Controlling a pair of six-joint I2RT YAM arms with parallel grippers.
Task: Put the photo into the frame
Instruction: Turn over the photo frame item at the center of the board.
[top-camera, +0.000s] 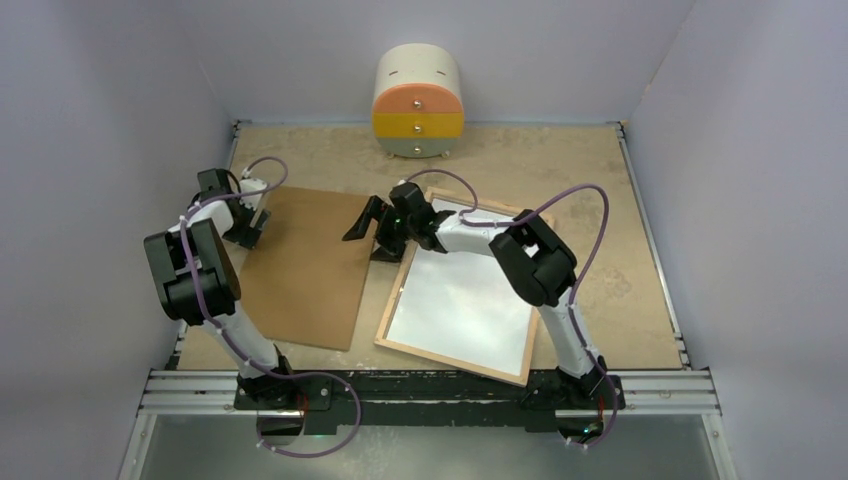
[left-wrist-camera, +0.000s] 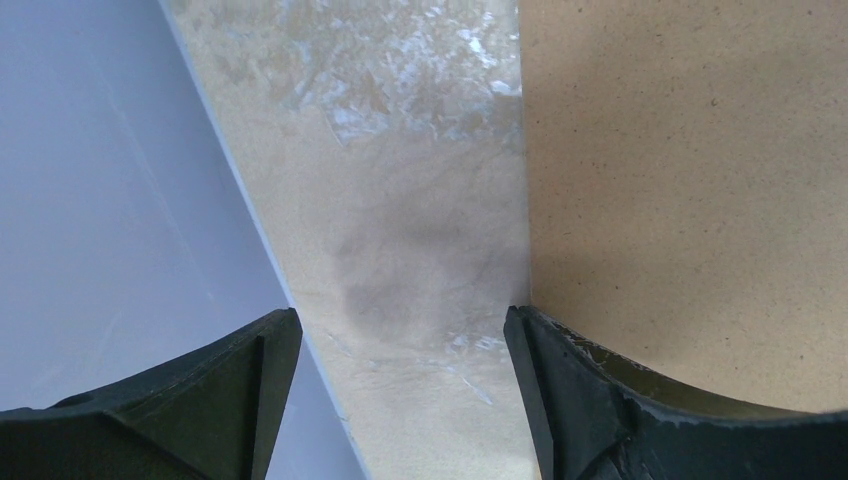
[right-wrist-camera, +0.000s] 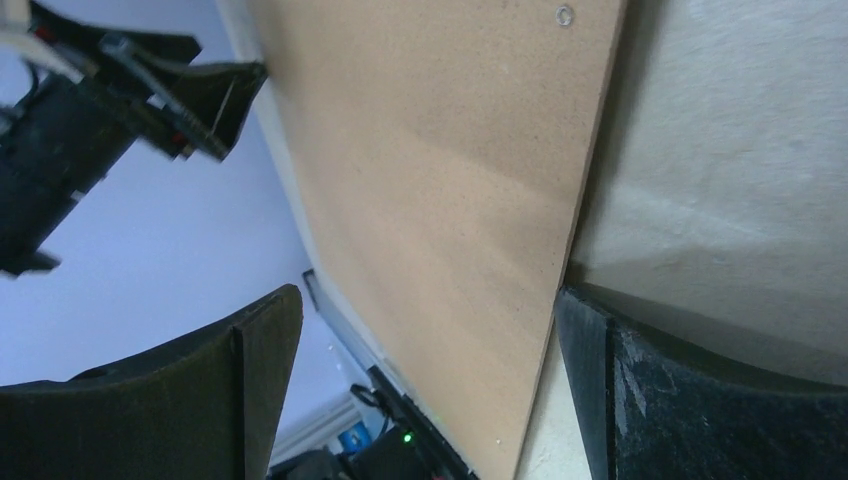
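Observation:
The frame (top-camera: 402, 348) lies flat right of centre, its wood-coloured rim around a pale glossy surface. The photo is out of view; no dark print shows anywhere. A plain brown backing board (top-camera: 300, 265) lies left of the frame. My right gripper (top-camera: 375, 232) is open between the board's right edge and the frame's far left corner. In the right wrist view that board edge (right-wrist-camera: 560, 260) runs between the spread fingers (right-wrist-camera: 690, 400), ungripped. My left gripper (top-camera: 250, 228) is open at the board's far left corner, over bare table (left-wrist-camera: 420, 260), with one finger (left-wrist-camera: 600, 400) above the board (left-wrist-camera: 690, 180).
A round drawer cabinet (top-camera: 418, 100) with orange, yellow and grey fronts stands at the back centre. Pale walls close in on both sides; the left wall (left-wrist-camera: 100, 200) is right beside my left gripper. A metal rail (top-camera: 430, 385) runs along the near edge.

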